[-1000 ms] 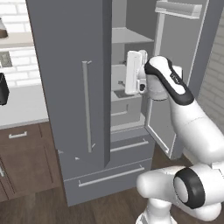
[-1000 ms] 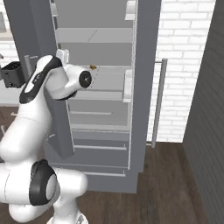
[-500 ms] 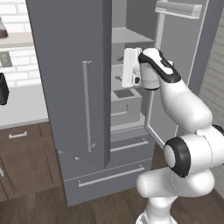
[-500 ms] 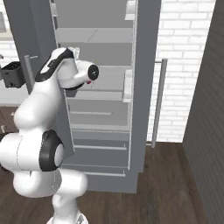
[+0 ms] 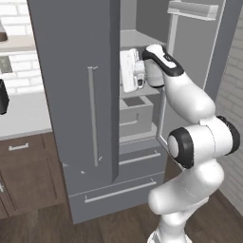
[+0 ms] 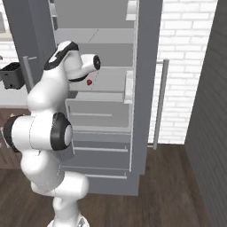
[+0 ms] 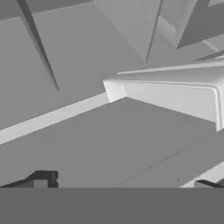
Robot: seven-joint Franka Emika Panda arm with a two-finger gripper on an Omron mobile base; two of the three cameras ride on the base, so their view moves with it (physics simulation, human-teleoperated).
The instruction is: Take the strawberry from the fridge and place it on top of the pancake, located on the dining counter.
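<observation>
The grey fridge (image 5: pixel 76 95) stands with its left door partly open and its right door swung open. My arm reaches into the open half at shelf height. In the left base view the hand (image 5: pixel 130 71) points left toward the interior, its fingers hidden behind the partly open left door's edge. The tiny red strawberry (image 6: pixel 89 82) lies on a grey shelf just below my wrist in the right base view. In the hand view my gripper (image 7: pixel 124 183) is open, with dark fingertips (image 7: pixel 41 179) far apart facing the left door's grey inner panel. The pancake and dining counter are out of view.
A grey crisper box (image 5: pixel 135 116) sits below the hand, and two drawer fronts (image 5: pixel 118 190) lie lower down. The open door (image 5: pixel 199 47) with its bins flanks my arm on the right. Brown cabinets under a white counter (image 5: pixel 23 114) stand to the left.
The arm has folded in closer to the fridge, and the hand has moved slightly up and left, deeper between the shelves. The fridge and camera have stayed put.
</observation>
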